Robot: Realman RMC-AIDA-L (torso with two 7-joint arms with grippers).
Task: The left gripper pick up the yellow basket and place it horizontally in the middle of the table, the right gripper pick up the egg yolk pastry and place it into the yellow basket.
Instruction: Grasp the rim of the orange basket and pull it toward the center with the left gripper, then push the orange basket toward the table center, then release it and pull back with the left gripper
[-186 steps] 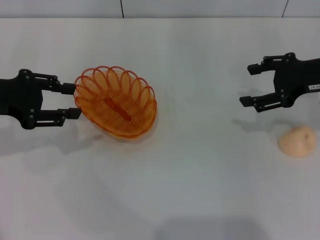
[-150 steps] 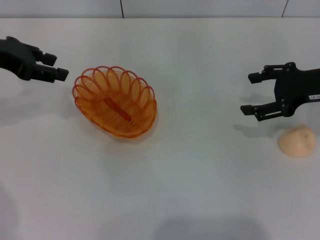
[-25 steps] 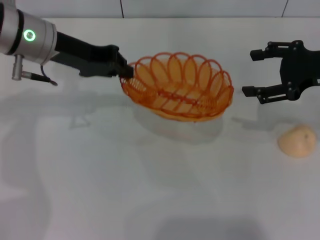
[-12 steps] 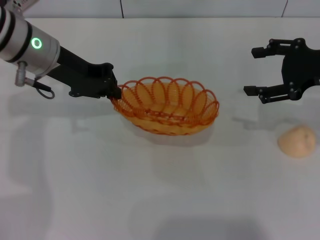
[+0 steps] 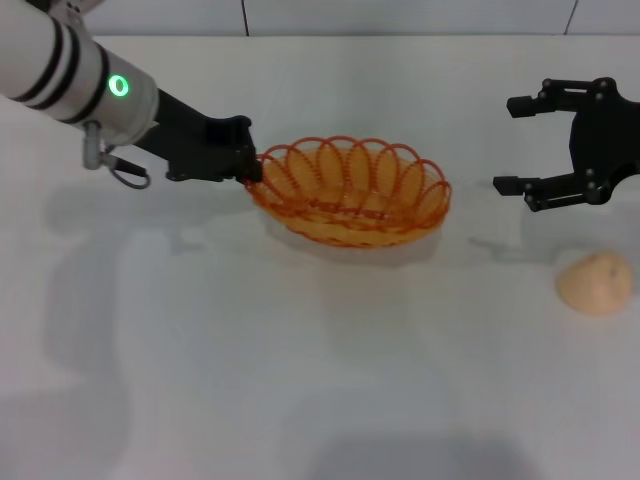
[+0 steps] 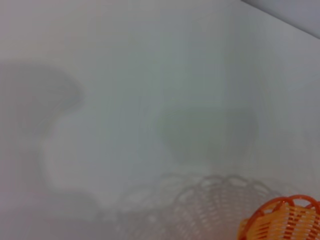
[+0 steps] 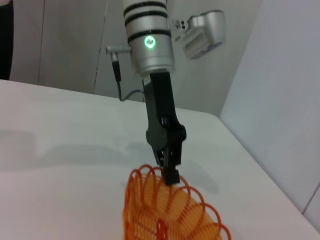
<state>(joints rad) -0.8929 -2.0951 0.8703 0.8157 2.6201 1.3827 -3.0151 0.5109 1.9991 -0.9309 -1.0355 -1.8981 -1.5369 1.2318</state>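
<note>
The yellow basket lies lengthwise near the middle of the table, its long side running left to right. My left gripper is shut on the basket's left rim; in the right wrist view the claw pinches the rim of the basket. A bit of the basket shows in the left wrist view. My right gripper is open and empty, to the right of the basket. The egg yolk pastry sits on the table near the right edge, in front of the right gripper.
The left arm's white banded cylinder with a green light reaches in from the upper left. The table's far edge meets a grey wall.
The left gripper got hold of the basket's rim, carried it from the left towards the middle and turned it lengthwise. In the last half second it shifted slightly right and farther away. Right gripper barely moved.
</note>
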